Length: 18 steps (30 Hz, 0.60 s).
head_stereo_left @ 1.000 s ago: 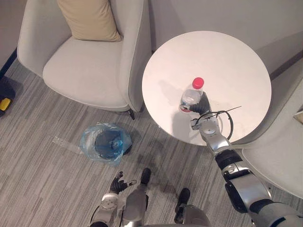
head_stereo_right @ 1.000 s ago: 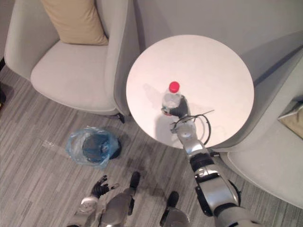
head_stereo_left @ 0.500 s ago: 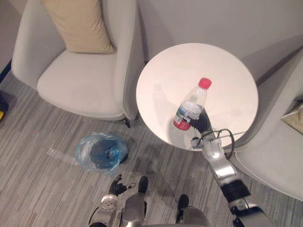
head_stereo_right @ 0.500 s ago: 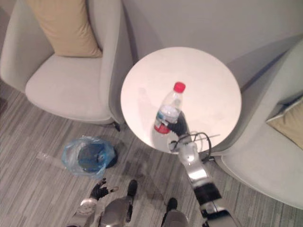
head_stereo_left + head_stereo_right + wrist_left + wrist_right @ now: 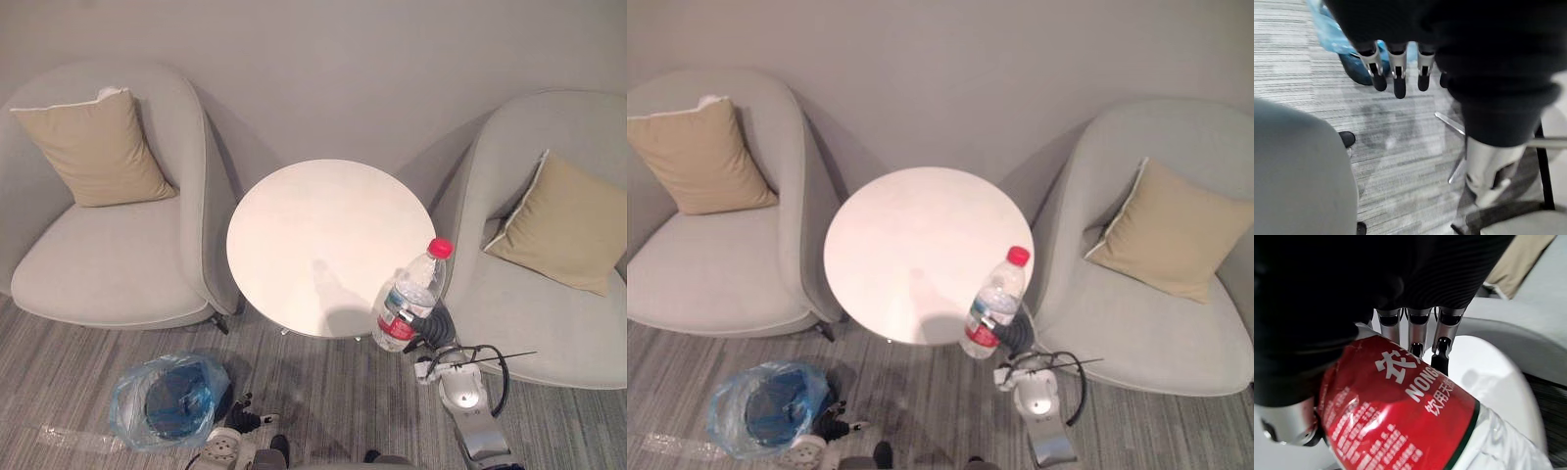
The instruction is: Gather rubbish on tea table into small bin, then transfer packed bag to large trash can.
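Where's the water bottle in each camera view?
Left eye view: bottle in the right hand, at the table edge.
Right eye view: same, cap right of centre.
Right wrist view: red label under the fingers.
Left wrist view: left hand, bagged bin past it.
Shared landmark: the round table.

Table (image 5: pixel 313 225) between left armchair (image 5: pixel 98 264) and right armchair (image 5: pixel 529 313), bin (image 5: pixel 167 403) on floor (image 5: pixel 333 392) front-left, bottle (image 5: pixel 409 299) front-right

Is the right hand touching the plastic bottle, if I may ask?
Touching: the right wrist view shows the right hand gripping the plastic bottle at its label.
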Motion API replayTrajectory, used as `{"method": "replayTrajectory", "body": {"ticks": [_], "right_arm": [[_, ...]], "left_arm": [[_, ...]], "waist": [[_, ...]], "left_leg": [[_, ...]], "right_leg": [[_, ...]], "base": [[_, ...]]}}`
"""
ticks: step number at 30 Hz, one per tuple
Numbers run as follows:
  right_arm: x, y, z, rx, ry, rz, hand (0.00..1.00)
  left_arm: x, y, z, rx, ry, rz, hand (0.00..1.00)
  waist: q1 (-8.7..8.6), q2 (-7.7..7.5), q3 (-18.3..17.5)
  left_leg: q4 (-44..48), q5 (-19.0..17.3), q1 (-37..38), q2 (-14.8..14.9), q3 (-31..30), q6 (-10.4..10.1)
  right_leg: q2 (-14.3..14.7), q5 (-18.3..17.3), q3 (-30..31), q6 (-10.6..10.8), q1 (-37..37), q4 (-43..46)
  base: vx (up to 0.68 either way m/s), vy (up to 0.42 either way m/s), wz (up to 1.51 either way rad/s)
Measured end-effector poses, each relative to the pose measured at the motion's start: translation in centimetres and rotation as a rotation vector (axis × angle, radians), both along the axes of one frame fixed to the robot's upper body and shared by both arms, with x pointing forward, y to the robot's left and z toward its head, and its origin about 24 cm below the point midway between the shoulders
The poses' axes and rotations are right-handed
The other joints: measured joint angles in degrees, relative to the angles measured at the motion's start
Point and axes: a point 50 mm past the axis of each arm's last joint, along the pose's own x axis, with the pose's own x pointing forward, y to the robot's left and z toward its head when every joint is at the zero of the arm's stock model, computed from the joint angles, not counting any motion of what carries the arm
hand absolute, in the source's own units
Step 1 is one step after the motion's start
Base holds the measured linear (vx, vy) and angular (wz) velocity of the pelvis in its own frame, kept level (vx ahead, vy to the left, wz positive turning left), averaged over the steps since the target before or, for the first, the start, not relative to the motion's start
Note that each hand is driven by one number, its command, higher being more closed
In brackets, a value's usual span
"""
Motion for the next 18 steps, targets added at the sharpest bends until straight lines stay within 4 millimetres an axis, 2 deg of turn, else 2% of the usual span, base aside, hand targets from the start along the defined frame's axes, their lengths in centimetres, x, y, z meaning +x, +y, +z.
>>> {"method": "replayTrajectory", "body": {"ticks": [3, 7, 8, 10, 11, 13, 14, 15, 17, 18], "right_arm": [[0.1, 0.2, -0.7, -0.011, 0.027, 0.001, 1.0], [-0.2, 0.0, -1.6, -0.021, 0.07, -0.012, 1.0], [-0.1, 0.0, -1.4, -0.02, 0.056, -0.014, 1.0], [0.4, 0.4, -0.9, -0.01, 0.032, -0.01, 1.0], [0.6, 0.6, -0.8, -0.008, 0.026, -0.004, 1.0], [1.3, 1.0, -0.3, -0.007, 0.002, 0.015, 1.0], [2.2, 1.0, 0.5, -0.014, -0.032, 0.021, 1.0], [2.6, 0.9, 0.9, -0.016, -0.055, 0.007, 1.0], [2.6, 0.5, 0.8, -0.015, -0.053, -0.015, 1.0], [2.6, 0.5, 0.7, -0.014, -0.047, -0.016, 1.0]], "left_arm": [[-0.2, -0.5, -0.2, -0.002, 0.016, -0.033, 0.0], [-0.2, -1.1, -0.2, -0.007, 0.02, -0.064, 0.0], [-0.2, -1.1, -0.2, -0.008, 0.02, -0.065, 0.0], [0.0, -0.9, -0.2, -0.004, 0.015, -0.059, 0.0], [0.3, -0.9, 0.0, -0.002, 0.0, -0.06, 0.0], [0.6, -0.6, 0.2, 0.006, -0.017, -0.057, 0.0], [0.8, -0.8, 0.3, -0.001, -0.018, -0.052, 0.0], [0.8, -1.3, 0.2, -0.017, -0.015, -0.048, 0.0], [0.9, -1.6, 0.2, -0.029, -0.019, -0.035, 0.0], [0.9, -1.6, 0.2, -0.033, -0.022, -0.026, 0.0]], "waist": [[-0.22, 0.43, -0.3], [-1.23, 0.94, -0.3], [-1.21, 0.93, -0.4], [-1.08, 0.17, -0.4], [-0.73, 0.27, -0.4], [1.33, -0.03, -1.5], [1.9, 2.01, -1.1], [1.53, 3.58, -0.7], [1.84, 5.28, 0.7], [1.85, 5.44, 1.2]], "left_leg": [[0.4, 0.0, 0.1, 0.2, 2.1, 0.0], [2.7, 0.0, -1.1, 0.4, 1.1, 0.0], [2.6, -0.1, -1.7, 0.4, 0.5, 0.2], [2.8, -0.2, -4.3, -0.1, 0.2, 0.4], [4.2, 0.0, -5.8, -0.4, -0.9, 0.1], [5.9, 0.5, -8.7, -0.3, -1.1, -0.7], [6.8, 1.2, -10.7, 1.1, -2.4, -1.5], [6.5, 2.8, -12.1, 1.9, -4.1, -2.1], [4.9, 5.2, -12.5, 2.8, -6.3, -3.2], [4.4, 5.8, -12.2, 2.9, -7.0, -3.5]], "right_leg": [[0.1, 0.1, 1.5, 0.0, -2.1, 2.2], [-0.1, 0.0, 0.0, 0.1, -5.1, 8.9], [-0.2, -0.4, 0.1, 0.6, -5.2, 9.0], [-0.8, -3.9, 0.8, 1.0, -6.8, 12.0], [-0.5, -6.4, 1.0, 1.1, -6.9, 14.7], [0.1, -7.6, 0.9, -0.7, -6.6, 9.8], [1.7, -5.4, -0.4, -1.9, -5.8, 6.0], [2.8, -3.0, -1.9, -2.6, -5.6, 3.2], [4.4, -1.0, -4.0, -3.6, -4.5, 0.8], [4.6, -0.9, -4.7, -3.8, -4.1, 0.7]], "base": [[-0.09, 0.014, -0.44], [-0.14, 0.009, 0.08], [-0.17, 0.01, 0.37], [-0.23, -0.039, 0.5], [-0.24, -0.123, 0.38], [-0.19, -0.146, 0.13], [-0.2, -0.135, 0.27], [-0.2, -0.117, 0.43], [-0.17, -0.104, 0.49], [-0.2, -0.136, 0.56]]}}
